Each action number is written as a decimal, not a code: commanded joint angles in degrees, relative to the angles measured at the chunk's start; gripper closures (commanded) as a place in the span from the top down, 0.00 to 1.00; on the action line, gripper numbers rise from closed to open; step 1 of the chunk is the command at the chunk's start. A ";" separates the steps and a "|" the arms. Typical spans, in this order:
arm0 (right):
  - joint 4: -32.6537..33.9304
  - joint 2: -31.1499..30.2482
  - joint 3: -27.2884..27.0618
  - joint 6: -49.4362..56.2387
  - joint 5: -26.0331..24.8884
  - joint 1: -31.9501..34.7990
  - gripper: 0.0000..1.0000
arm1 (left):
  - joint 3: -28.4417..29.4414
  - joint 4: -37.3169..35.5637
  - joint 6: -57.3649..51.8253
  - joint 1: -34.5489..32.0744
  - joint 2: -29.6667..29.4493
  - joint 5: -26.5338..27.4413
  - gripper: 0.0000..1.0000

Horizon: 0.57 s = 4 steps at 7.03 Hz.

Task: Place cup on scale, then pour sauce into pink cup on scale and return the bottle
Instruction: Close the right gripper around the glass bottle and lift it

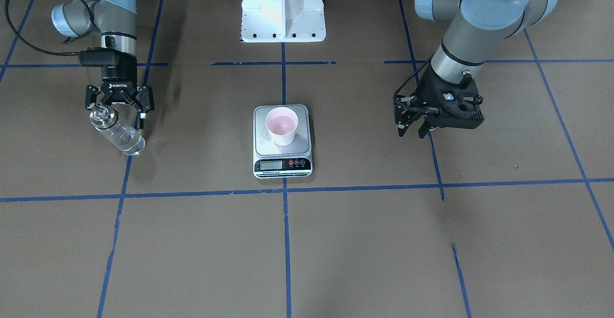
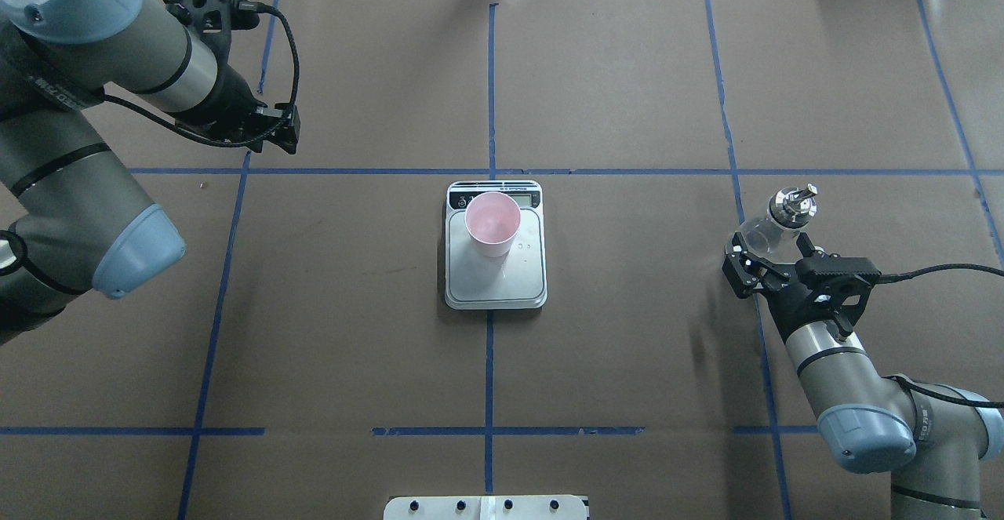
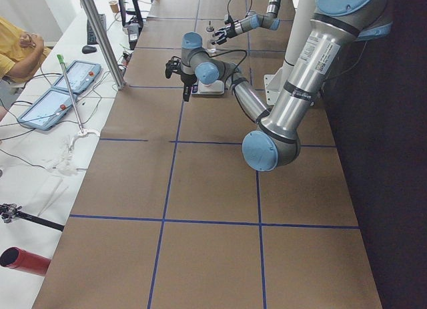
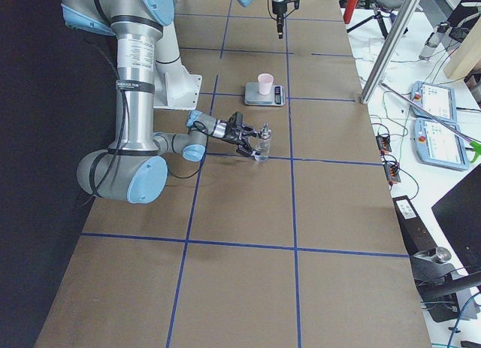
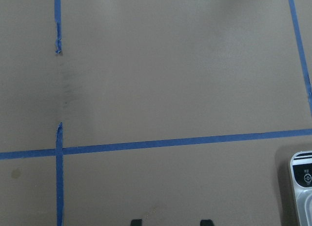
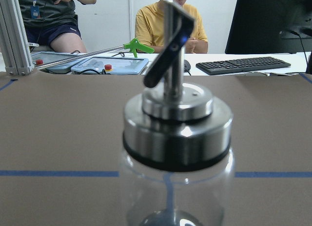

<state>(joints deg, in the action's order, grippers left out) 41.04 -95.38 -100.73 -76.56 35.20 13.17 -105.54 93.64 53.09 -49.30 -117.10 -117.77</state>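
The pale pink cup (image 1: 281, 126) stands upright on the silver platform of the scale (image 1: 283, 165) at the table's middle; both also show in the overhead view, the cup (image 2: 492, 223) on the scale (image 2: 496, 286). The clear glass bottle (image 1: 118, 134) with its metal collar and spout stands on the table near the robot's right side (image 2: 773, 220). My right gripper (image 1: 116, 111) is open, its fingers spread wide on either side of the bottle's upper part. The right wrist view shows the bottle's collar (image 6: 176, 128). My left gripper (image 1: 411, 133) is open and empty, above bare table well away from the scale.
The robot's white base (image 1: 283, 11) stands behind the scale. Blue tape lines (image 1: 288, 191) cross the brown table. A corner of the scale (image 5: 302, 182) shows in the left wrist view. People, tablets and a keyboard (image 6: 241, 65) are beyond the table's far edge.
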 commanded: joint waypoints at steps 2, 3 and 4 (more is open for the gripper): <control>-0.09 0.54 1.40 0.88 0.65 2.03 1.00 | -0.11 -0.03 0.00 0.00 0.03 0.00 0.51; -0.09 0.72 1.50 1.15 0.66 2.30 1.00 | -0.20 -0.03 0.00 -0.09 0.03 0.00 0.51; -0.09 2.02 1.67 1.50 0.66 2.56 1.00 | -0.63 -0.82 0.00 0.00 0.03 0.00 0.51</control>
<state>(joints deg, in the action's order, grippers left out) 40.97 -94.47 -99.31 -75.46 35.81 15.34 -105.81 93.41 53.09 -49.35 -117.07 -117.77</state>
